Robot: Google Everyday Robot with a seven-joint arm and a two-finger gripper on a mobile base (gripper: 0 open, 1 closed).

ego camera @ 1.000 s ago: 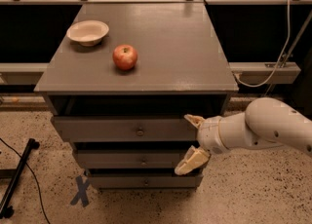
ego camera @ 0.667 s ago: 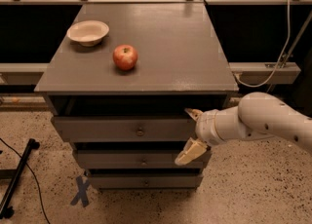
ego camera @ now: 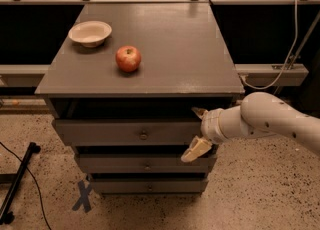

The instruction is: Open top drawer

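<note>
The top drawer [ego camera: 110, 133] is the widest grey drawer front under the cabinet top, with a small round metal knob [ego camera: 143, 135] at its centre. It stands slightly out from the cabinet, with a dark gap above it. My gripper [ego camera: 197, 131] is open at the drawer's right end, one finger [ego camera: 199, 112] at the drawer's top edge and the other [ego camera: 195, 151] at its bottom edge. The white arm [ego camera: 270, 121] reaches in from the right.
A red apple [ego camera: 128, 58] and a white bowl [ego camera: 90, 32] sit on the grey cabinet top [ego camera: 175, 49]. Two narrower drawers [ego camera: 145, 165] lie below. A black stand leg [ego camera: 17, 186] and cable lie on the speckled floor at left. A blue X [ego camera: 83, 195] marks the floor.
My gripper has moved in toward the cabinet, at the right end of the top drawer front. The drawer, apple and bowl have not moved.
</note>
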